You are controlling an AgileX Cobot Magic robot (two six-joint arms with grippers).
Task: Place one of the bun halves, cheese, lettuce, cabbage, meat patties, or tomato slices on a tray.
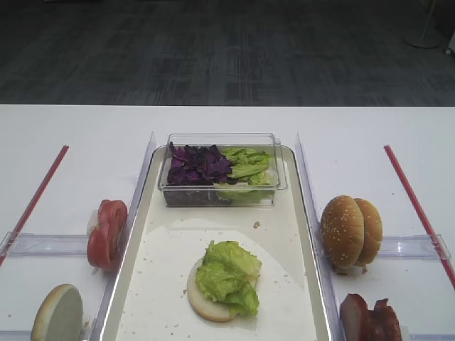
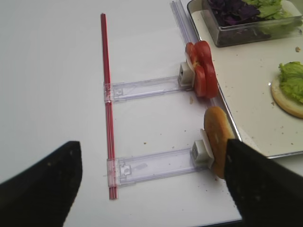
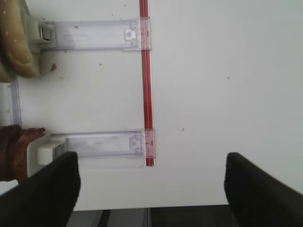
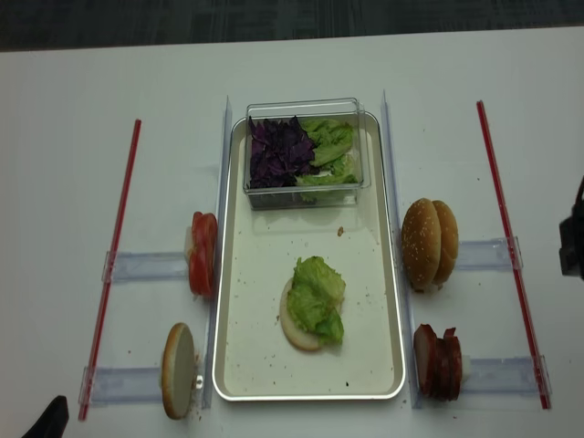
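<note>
A bun half (image 1: pixel 213 295) topped with lettuce (image 1: pixel 229 275) is seen low-centre on the tray (image 1: pixel 170 241). Both claws are held wide and empty. A meat patty (image 4: pixel 438 363), lower right, should probably be gripped across its faces by the right claw (image 3: pixel 151 182) and laid flat on the lettuce

I can't read any text, label, brand, number or sign in any of my views. The tray (image 1: pixel 298 234), the clear box (image 1: pixel 220 186) of leaves, the clear plastic holders (image 2: pixel 142 88) and the red strips (image 2: pixel 107 94) on the worktop (image 1: pixel 78 135) all look unmarked. The small moulded details on the holder ends are too blurred to make out.
</note>
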